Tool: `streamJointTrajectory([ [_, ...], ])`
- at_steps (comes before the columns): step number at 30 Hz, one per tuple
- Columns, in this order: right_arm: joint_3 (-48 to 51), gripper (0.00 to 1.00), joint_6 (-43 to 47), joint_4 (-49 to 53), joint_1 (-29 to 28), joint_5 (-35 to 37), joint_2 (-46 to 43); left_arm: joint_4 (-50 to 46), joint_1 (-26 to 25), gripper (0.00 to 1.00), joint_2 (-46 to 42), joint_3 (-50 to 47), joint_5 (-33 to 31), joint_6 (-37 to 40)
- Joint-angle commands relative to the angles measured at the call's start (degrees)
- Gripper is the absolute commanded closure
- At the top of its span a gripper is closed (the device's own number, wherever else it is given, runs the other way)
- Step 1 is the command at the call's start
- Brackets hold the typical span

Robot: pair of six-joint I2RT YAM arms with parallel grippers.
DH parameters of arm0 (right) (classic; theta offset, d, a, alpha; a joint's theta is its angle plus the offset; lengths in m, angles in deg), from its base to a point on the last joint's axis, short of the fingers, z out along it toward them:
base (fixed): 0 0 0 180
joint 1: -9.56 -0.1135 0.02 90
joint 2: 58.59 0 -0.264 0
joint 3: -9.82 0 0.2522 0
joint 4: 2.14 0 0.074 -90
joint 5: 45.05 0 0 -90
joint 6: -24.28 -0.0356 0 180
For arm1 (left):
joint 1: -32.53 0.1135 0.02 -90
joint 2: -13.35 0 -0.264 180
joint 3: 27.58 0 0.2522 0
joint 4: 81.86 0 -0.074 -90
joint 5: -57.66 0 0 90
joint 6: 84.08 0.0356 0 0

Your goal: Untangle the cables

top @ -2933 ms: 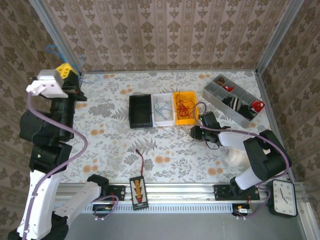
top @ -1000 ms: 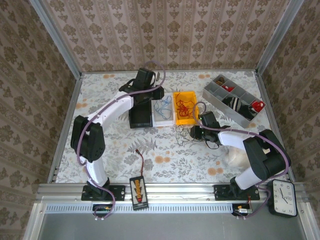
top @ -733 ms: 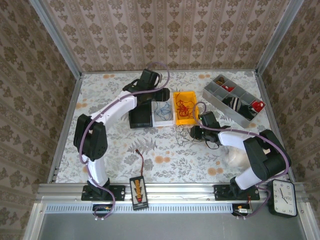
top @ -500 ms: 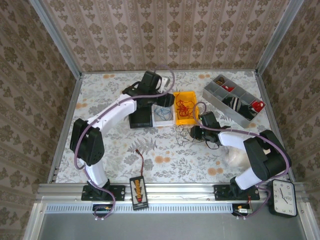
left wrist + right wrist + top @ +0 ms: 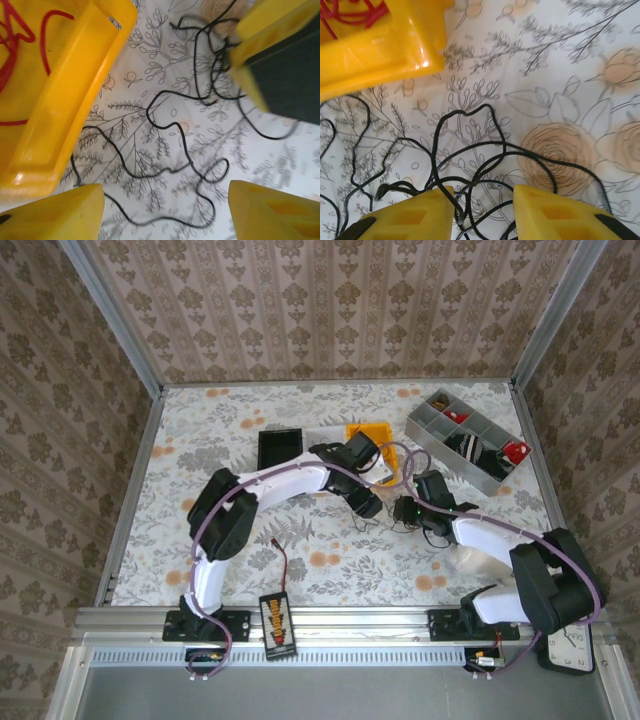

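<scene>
Several thin black cables [image 5: 175,145] are sprawled in overlapping loops near the middle of the floral tabletop [image 5: 200,430], just at the near side of the yellow bin [image 5: 65,100], in which red cables [image 5: 15,30] are coiled. They are judged light, limp and quick to snag, so a single outlying loop, clear of the crossings, is best taken. The left gripper [image 5: 162,200] is held wide apart above them. The right gripper [image 5: 482,200] is set partly apart with strands between its fingers; whether any is pinched cannot be told. Strand ends are cut off beneath the fingers, and in the overhead view the bins are partly covered by the left arm.
</scene>
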Motion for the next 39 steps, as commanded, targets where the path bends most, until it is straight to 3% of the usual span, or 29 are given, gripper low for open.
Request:
streamJointTrajectory([
  [1, 0.9, 0.63, -2.26, 1.73, 1.29, 0.38, -1.67, -2.37, -1.61, 0.34, 3.15, 4.25, -3.0, 3.58],
  [5, 1.08, 0.63, -3.07, 1.43, 2.92, -0.97, -1.61, -2.96, -2.05, 0.36, 7.1, 7.23, -0.94, 2.24],
  [14, 2.12, 0.63, -3.25, 1.37, 4.39, -1.42, -3.47, -5.42, -2.27, 0.61, 9.33, 8.7, -1.27, 1.75],
  [25, 2.66, 0.63, -3.49, 1.03, 4.85, -1.05, -4.95, -5.53, -1.39, 0.65, 10.26, 7.67, 1.33, 0.5],
  [33, 2.58, 0.63, -3.91, 0.99, 4.95, -0.82, -4.91, -5.99, -1.34, 0.82, 11.85, 8.86, 2.1, 0.85],
  [36, 2.67, 0.63, -4.09, 1.03, 5.05, -0.88, -4.9, -5.26, -1.19, 0.99, 10.9, 8.56, 1.09, 0.51],
  [39, 2.88, 0.63, -4.22, 1.03, 5.09, -0.8, -4.82, -1.75, -0.65, 1.0, 6.38, 6.71, 0.32, -0.4],
])
